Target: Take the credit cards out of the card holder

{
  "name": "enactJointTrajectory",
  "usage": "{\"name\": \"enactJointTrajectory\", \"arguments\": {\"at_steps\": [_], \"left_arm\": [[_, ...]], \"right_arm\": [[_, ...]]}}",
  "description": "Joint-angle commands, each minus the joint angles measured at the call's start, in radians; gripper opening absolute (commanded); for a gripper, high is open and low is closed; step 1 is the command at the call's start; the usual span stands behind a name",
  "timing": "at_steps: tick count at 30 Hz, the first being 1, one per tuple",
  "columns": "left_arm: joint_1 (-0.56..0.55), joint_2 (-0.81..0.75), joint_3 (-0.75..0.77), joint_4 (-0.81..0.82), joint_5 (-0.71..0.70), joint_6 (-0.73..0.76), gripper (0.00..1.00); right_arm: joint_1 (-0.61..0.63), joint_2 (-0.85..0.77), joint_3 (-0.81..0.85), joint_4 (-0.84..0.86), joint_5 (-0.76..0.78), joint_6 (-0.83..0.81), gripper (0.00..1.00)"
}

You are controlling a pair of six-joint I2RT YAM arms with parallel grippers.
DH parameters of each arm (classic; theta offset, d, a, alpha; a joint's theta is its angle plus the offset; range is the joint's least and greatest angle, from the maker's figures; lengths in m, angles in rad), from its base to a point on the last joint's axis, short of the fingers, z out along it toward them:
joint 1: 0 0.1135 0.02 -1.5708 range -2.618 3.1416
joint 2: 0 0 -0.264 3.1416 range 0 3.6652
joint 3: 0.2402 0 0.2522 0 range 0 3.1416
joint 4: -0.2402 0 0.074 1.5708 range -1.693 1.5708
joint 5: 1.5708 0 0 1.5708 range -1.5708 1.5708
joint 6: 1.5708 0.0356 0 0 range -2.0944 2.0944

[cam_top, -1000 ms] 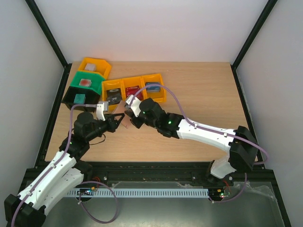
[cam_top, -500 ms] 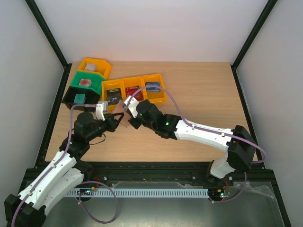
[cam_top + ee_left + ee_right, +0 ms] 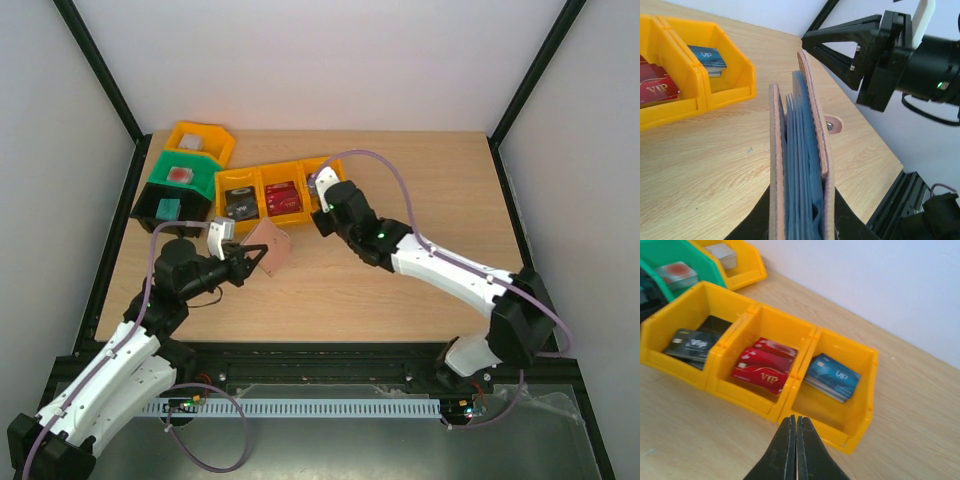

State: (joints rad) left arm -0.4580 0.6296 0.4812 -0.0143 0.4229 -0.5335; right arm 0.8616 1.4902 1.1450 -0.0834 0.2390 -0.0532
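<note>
The card holder point(image 3: 270, 247), tan outside, is held up off the table by my left gripper point(image 3: 254, 260), which is shut on its lower edge. The left wrist view shows the card holder point(image 3: 800, 165) edge-on and slightly spread, with only blue pocket leaves between the tan covers. My right gripper point(image 3: 320, 222) is shut with nothing between its fingers. It hovers just in front of the yellow bins point(image 3: 790, 395). Its tip point(image 3: 807, 40) shows beyond the holder. Blue credit cards point(image 3: 832, 377), red ones point(image 3: 765, 367) and black ones point(image 3: 692, 345) lie in separate bins.
A green bin point(image 3: 180, 178) and another yellow bin point(image 3: 202, 140) stand at the back left, each with a small item inside. The row of three yellow bins point(image 3: 262, 210) sits left of centre. Black frame posts point(image 3: 110, 100) flank the table.
My right gripper has pulled away from the card holder, up and right to the bins, and has gone shut. The left gripper keeps its hold; the holder's tan face now shows from above.
</note>
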Motion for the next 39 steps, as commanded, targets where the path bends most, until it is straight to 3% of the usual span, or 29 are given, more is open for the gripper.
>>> {"name": "enactJointTrajectory", "arguments": {"at_steps": [1, 5, 7, 13, 16, 23, 39], "left_arm": [[-0.001, -0.010, 0.020, 0.015, 0.069, 0.128, 0.02], [0.001, -0.005, 0.041, -0.025, 0.102, 0.259, 0.02], [0.001, -0.008, 0.050, -0.047, 0.160, 0.366, 0.02], [0.002, -0.040, 0.125, -0.162, 0.311, 0.674, 0.02], [0.003, -0.038, 0.130, -0.167, 0.338, 0.686, 0.02], [0.002, -0.041, 0.126, -0.160, 0.404, 0.689, 0.02], [0.001, -0.046, 0.149, -0.263, 0.563, 0.893, 0.02]], "right_arm": [[-0.034, -0.147, -0.056, -0.043, -0.255, -0.039, 0.08], [-0.041, -0.277, -0.131, -0.005, -0.618, -0.089, 0.44], [-0.043, -0.304, -0.134, 0.002, -0.758, -0.091, 0.51], [-0.048, -0.296, -0.089, -0.076, -0.878, -0.128, 0.51], [-0.048, -0.264, -0.066, -0.137, -0.960, -0.150, 0.52], [-0.048, -0.271, -0.065, -0.160, -0.973, -0.166, 0.48], [-0.048, -0.289, -0.015, -0.314, -1.104, -0.290, 0.59]]}}
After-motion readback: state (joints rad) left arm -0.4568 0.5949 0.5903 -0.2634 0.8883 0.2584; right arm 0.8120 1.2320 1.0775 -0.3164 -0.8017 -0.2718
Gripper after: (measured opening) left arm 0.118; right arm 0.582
